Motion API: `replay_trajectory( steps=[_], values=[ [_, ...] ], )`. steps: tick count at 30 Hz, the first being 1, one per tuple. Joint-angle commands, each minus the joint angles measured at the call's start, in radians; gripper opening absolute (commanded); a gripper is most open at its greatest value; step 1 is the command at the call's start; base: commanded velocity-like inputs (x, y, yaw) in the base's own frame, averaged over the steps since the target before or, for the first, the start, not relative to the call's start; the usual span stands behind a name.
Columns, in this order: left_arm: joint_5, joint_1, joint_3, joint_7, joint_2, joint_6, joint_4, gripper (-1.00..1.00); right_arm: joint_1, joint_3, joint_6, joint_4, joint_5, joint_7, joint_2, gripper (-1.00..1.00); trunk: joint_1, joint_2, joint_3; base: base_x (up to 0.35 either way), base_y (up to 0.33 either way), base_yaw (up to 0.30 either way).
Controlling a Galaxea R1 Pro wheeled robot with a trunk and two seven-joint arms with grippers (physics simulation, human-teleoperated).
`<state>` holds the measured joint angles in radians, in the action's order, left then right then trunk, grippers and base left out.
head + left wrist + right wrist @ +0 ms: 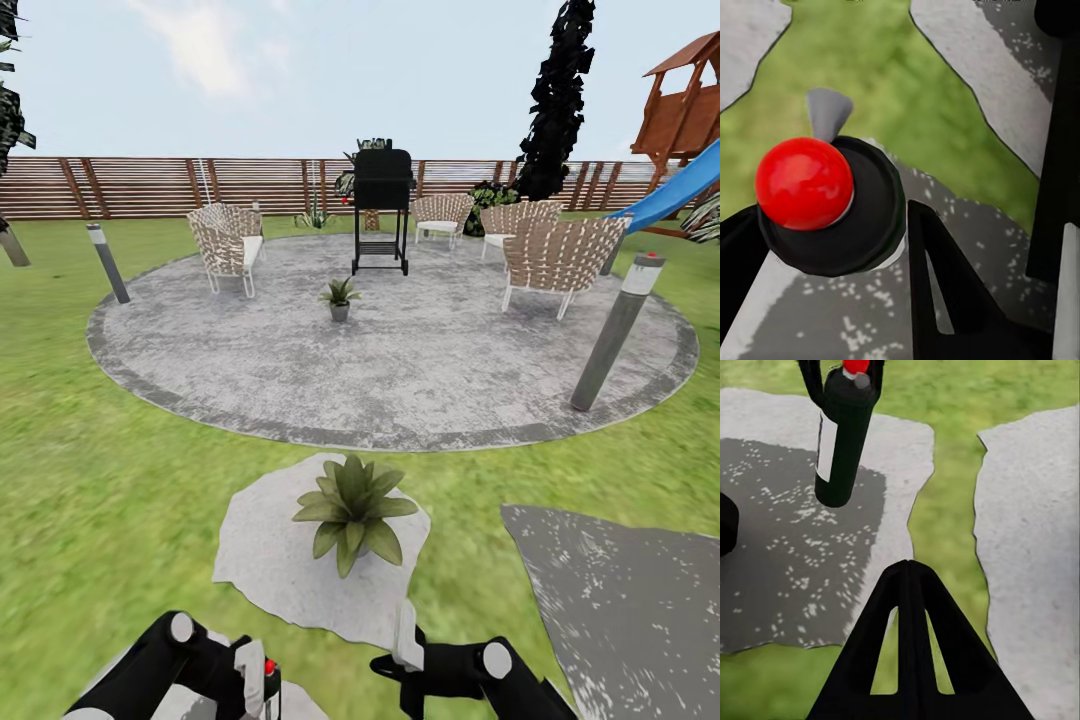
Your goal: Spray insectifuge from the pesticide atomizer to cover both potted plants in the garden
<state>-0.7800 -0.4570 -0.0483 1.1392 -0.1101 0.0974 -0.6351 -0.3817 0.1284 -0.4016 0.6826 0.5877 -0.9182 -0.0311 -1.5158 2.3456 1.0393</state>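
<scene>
The pesticide atomizer (844,435), a slim dark bottle with a white label and a red top (804,182), hangs upright in my left gripper (255,680), which is shut on its neck. The red top (268,667) shows by that gripper at the head view's lower edge. My right gripper (907,645) is shut on nothing, just right of the atomizer, and appears low in the head view too (405,640). One potted plant (352,512) stands on a pale stepping stone (265,560) just ahead of both grippers. The other potted plant (340,297) sits on the round grey patio (400,370) further off.
A black grill (382,205) and wicker chairs (228,243) (560,258) stand on the patio's far side. Grey lamp posts (612,335) (107,262) flank it. A dark grey slab (630,600) lies at the right, lawn elsewhere, a slatted fence (150,185) behind.
</scene>
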Motion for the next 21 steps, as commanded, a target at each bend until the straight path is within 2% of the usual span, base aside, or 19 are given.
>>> replay_trajectory(
  steps=[1, 9, 14, 21],
  values=[
    [-0.008, 0.0, -0.002, 0.0, 0.003, 0.01, -0.001, -1.0, 0.0, -0.001, -0.004, 0.004, 0.007, -0.001, -0.003, -1.0, 0.0, 0.0, 0.001, 0.0, 0.0, 0.0],
    [-0.011, 0.003, -0.002, 0.002, 0.027, 0.014, 0.001, -1.0, 0.0, -0.001, -0.004, 0.009, 0.004, -0.001, -0.038, -1.0, 0.0, 0.0, 0.001, 0.0, 0.0, 0.0],
    [-0.013, 0.003, -0.004, 0.002, 0.06, 0.015, 0.004, -1.0, -0.001, -0.001, -0.005, 0.011, 0.003, -0.001, -0.067, -1.0, 0.0, 0.0, 0.001, 0.0, 0.0, 0.0],
    [-0.014, 0.002, -0.003, 0.002, 0.084, 0.016, 0.002, -1.0, -0.005, -0.001, -0.005, 0.009, 0.003, -0.001, -0.075, -1.0, 0.0, 0.0, 0.001, 0.0, 0.0, 0.0]
  ],
)
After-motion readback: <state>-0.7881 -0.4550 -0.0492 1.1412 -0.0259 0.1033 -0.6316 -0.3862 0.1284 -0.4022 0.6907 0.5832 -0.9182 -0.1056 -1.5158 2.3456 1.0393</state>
